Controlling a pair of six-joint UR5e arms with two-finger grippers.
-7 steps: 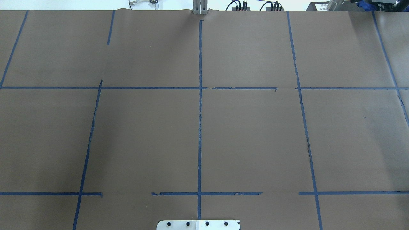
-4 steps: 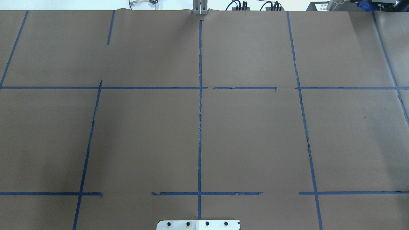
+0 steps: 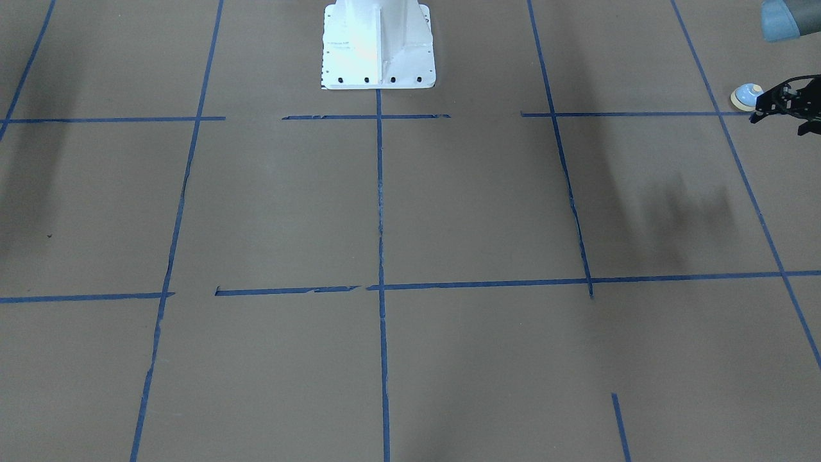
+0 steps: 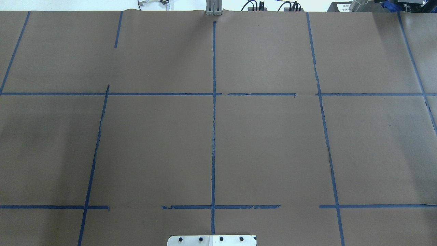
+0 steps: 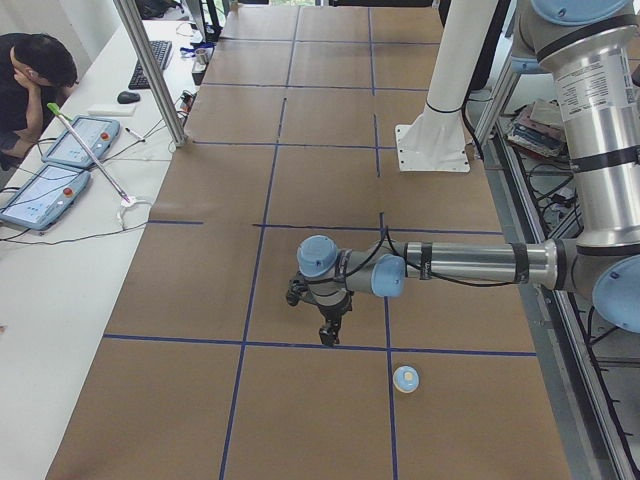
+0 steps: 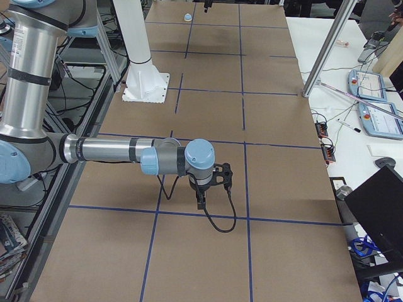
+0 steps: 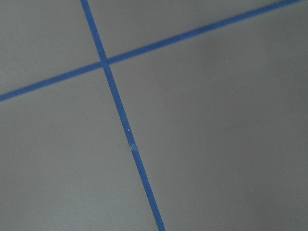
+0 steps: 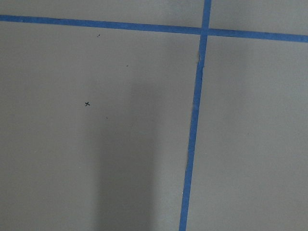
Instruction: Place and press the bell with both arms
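Front-facing view: brown table (image 3: 256, 205) gridded with blue tape (image 3: 380, 192); white pedestal (image 3: 378, 45) at top centre; bell (image 3: 746, 96) upright near the right edge, upper part, just above a horizontal tape line; left gripper (image 3: 760, 108), black, came in from the right edge, its tip just right of the bell in the frame; jaws too small and cropped to tell how far apart; nothing seen in them.

Overhead view: table and tape grid; bolted plate (image 4: 211, 240) at bottom centre.

Left view: left arm (image 5: 470, 262) lay level across mid-frame from the right; left gripper (image 5: 327, 335) pointed down over the table at centre, just above a horizontal tape line; bell (image 5: 405, 378) stood on the table to its lower right, apart from it, just right of a tape line; jaw gap could not be judged here; person (image 5: 35, 70) at upper left beside tablets (image 5: 60, 160).

Right view: right arm (image 6: 107, 151) reached from the left to mid-frame; right gripper (image 6: 199, 202) pointed down over the table at centre; jaws could not be told; bell (image 6: 187, 17) tiny at top, left of centre.

Left wrist view: table surface; tape cross at upper left.

Right wrist view: tape cross at upper right; small black mark (image 8: 87, 104) left of centre; shadow (image 8: 125, 168) across lower centre.
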